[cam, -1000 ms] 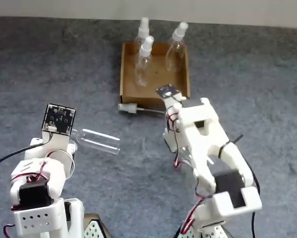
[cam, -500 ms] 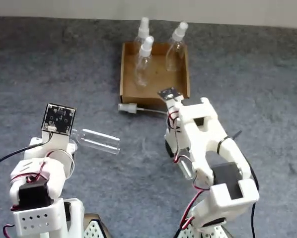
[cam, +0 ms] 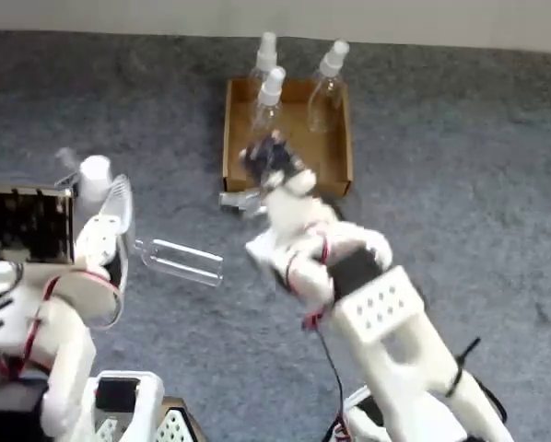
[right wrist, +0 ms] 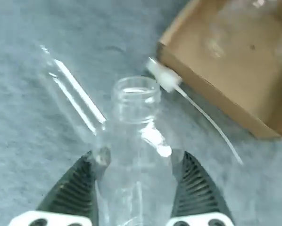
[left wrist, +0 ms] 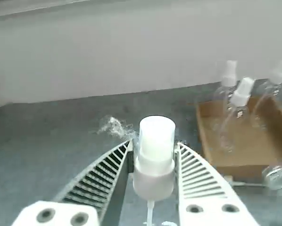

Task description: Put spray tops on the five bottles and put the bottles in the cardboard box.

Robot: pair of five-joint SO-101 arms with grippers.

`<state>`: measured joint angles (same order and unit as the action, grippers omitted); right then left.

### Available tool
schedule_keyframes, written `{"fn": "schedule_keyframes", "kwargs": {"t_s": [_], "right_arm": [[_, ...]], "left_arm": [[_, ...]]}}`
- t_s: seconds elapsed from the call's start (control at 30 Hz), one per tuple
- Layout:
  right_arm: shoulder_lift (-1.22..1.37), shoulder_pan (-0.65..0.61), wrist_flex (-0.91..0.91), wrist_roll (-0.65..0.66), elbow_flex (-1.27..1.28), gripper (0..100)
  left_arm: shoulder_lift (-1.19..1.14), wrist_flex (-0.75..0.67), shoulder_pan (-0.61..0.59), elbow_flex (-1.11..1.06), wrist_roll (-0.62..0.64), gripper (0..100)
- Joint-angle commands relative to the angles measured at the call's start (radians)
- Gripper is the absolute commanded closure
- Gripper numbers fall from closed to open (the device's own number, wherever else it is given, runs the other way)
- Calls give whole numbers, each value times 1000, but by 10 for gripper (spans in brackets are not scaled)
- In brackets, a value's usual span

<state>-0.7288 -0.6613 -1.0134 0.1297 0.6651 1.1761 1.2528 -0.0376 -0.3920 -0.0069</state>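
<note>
Wrist views give the grasps. The left gripper [left wrist: 153, 147] is clenched on a white plastic spray top [left wrist: 156, 132], held upright. The right gripper [right wrist: 137, 160] grasps a clear open-necked plastic bottle [right wrist: 134, 108].

The high view gives the layout:
- Three capped clear bottles [cam: 268, 101] stand in the brown cardboard box [cam: 228, 138].
- One uncapped clear bottle [cam: 179, 260] lies on the grey carpeted counter [cam: 460, 184].
- One loose white spray top with tube [cam: 234, 200] lies just beside the box's near wall.

Count: five bottles, two loose tops.
</note>
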Motion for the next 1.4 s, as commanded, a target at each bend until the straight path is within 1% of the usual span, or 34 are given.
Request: {"fn": "schedule_keyframes", "kwargs": {"t_s": [0.0,0.13,0.17,0.23,0.3,0.33,0.43,0.57,0.77,0.83,0.87,0.9,1.03,1.13,1.37], "right_arm": [[-203,-70,196,-15,200,995],[-360,-81,320,-11,414,995],[-387,-91,351,-11,455,995],[-421,-125,407,-11,518,995],[-426,-166,438,-11,555,995],[-426,-183,444,-11,562,995],[-426,-219,444,-11,564,995],[-426,-251,444,-2,567,995],[-433,-288,443,160,572,995],[-433,-292,444,195,572,995],[-433,-298,446,192,572,995],[-433,-305,463,173,572,995],[-430,-338,624,63,585,995],[-432,-340,667,54,616,995],[-432,-340,687,54,622,995]], "left_arm": [[-73,-26,143,150,81,996],[-73,-35,196,208,89,996],[-73,-52,199,213,110,996],[-73,-95,193,217,201,996],[-73,-118,194,214,270,996],[-73,-120,196,205,284,996],[-73,-126,194,157,305,996],[-73,-126,193,116,304,996],[-48,-126,189,96,296,996],[8,-137,166,58,296,996],[47,-149,148,22,296,996],[90,-173,137,-22,298,996],[286,-288,137,-237,299,996],[403,-322,137,-334,299,996],[440,-325,139,-444,301,996]]}}
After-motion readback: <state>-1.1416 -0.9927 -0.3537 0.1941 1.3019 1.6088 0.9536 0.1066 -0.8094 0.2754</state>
